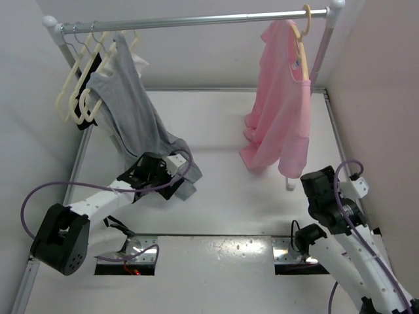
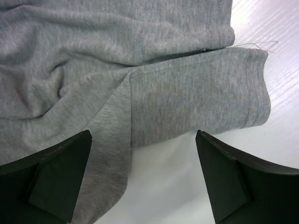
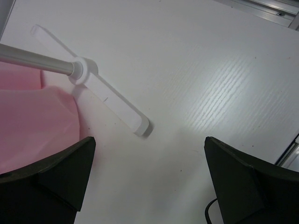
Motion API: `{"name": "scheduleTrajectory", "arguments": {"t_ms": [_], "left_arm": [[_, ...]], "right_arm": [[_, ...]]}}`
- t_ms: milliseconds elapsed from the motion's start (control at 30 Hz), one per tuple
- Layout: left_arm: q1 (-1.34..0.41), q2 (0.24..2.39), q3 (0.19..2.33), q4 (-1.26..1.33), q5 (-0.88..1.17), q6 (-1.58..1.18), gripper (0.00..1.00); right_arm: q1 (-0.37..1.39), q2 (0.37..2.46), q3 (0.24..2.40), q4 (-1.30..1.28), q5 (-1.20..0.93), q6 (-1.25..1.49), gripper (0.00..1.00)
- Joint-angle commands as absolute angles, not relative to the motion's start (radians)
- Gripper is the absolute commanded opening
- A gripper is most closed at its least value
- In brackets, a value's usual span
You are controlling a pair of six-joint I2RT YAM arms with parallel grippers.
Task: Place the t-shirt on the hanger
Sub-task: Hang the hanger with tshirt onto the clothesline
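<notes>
Far right on the rail (image 1: pixel 196 21), the t-shirt (image 1: pixel 281 98) hangs unevenly on the hanger (image 1: pixel 302 39). My left claw (image 2: pixel 143 137) and right claw (image 3: pixel 149 140) gape wide, empty; I'd lift clear without snagging the grey garment (image 2: pixel 117 46).

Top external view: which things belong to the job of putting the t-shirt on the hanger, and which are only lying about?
Belong to the job: pink t-shirt; peach-tan hanger.
Only lying about: grey short-sleeved garment; cream-white hangers; metal rail.
</notes>
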State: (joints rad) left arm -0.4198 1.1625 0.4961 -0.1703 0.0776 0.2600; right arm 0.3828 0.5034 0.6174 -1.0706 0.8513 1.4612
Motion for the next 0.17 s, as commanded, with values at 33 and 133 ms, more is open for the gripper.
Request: {"name": "scheduleTrajectory", "arguments": {"t_ms": [33,133], "left_arm": [[-0.419,1.14,0.5,-0.138,0.063,0.247,1.0],[-0.419,1.14,0.5,-0.138,0.063,0.247,1.0]], "right_arm": [[0.387,0.523,0.623,-1.085,0.867,1.509,1.0],[0.387,0.534,0.623,-1.085,0.867,1.509,1.0]]}}
